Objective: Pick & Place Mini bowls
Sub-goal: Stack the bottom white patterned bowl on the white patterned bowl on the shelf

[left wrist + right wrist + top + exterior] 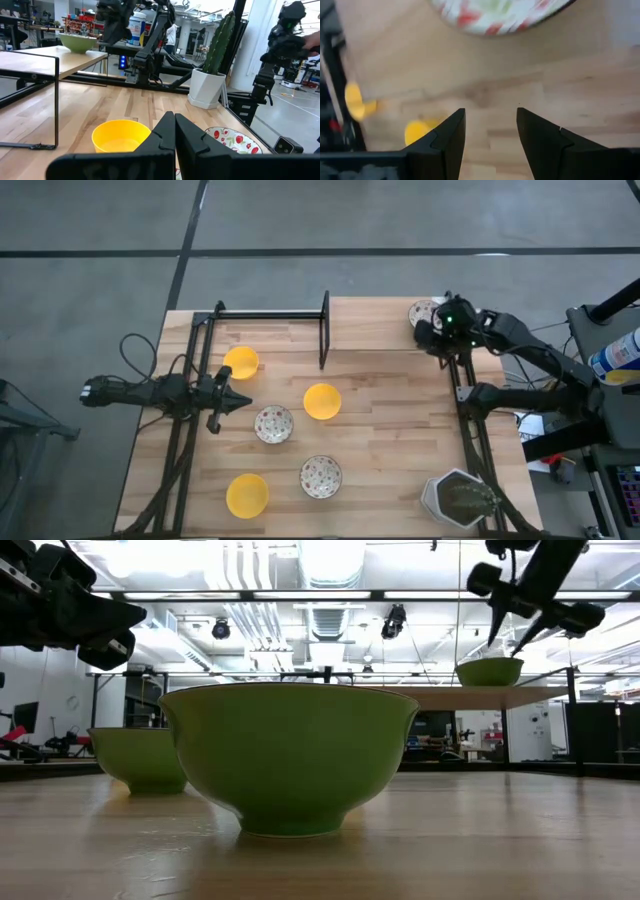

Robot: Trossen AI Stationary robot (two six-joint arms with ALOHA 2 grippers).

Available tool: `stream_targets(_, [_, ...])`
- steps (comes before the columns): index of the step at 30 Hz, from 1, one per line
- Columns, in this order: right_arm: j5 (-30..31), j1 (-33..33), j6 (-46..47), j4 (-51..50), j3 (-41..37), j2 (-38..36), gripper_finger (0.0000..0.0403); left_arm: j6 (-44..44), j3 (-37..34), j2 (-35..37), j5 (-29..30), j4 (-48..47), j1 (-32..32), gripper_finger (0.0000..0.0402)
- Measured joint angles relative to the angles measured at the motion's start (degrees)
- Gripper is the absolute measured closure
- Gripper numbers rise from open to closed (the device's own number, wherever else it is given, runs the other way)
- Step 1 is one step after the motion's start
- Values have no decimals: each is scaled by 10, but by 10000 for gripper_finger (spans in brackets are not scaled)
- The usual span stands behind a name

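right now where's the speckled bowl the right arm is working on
In the high view that speckled bowl sits on the raised shelf at the table's far right corner, just beside the open right gripper.

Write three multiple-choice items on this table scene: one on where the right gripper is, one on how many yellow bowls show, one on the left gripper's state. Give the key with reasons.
1. Where is the right gripper?
A. Beside the speckled bowl on the raised shelf at the far right
B. Over the potted cactus
C. Over the middle yellow bowl

2. How many plain yellow bowls show in the high view?
A. One
B. Three
C. Five

3. What state is the left gripper in?
A. Open wide
B. Shut on a bowl
C. Shut and empty

Key: 1 A, the high view shows it at that bowl. 2 B, yellow bowls lie at far left, middle and near left. 3 C, the left wrist view shows its fingers pressed together with nothing between.
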State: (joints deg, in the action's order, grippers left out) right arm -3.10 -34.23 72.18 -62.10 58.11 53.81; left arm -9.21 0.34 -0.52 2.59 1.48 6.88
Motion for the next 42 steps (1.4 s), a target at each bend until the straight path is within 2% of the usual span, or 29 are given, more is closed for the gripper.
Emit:
stream_targets(6, [-2, 111, 11, 35, 0, 18, 229, 0, 0, 0, 0, 0, 0, 401])
stream_targets(10, [-1, 180, 12, 101, 0, 45, 229, 0, 0, 0, 0, 0, 0, 401])
stream_targets(18, [-5, 284, 8, 339, 0, 133, 231, 0, 0, 0, 0, 0, 0, 401])
stream_targets(23, [-41, 328, -2, 484, 0, 196, 236, 0, 0, 0, 0, 0, 0, 401])
stream_targets(30, [-65, 388, 28, 627, 0, 282, 236, 0, 0, 0, 0, 0, 0, 401])
stream_targets(33, [-81, 414, 41, 650, 1, 312, 236, 0, 0, 0, 0, 0, 0, 401])
stream_targets(37, [-102, 444, 44, 611, 25, 348, 236, 0, 0, 0, 0, 0, 0, 401])
stream_targets(42, [-109, 470, 19, 483, 95, 400, 236, 0, 0, -1, 0, 0, 0, 401])
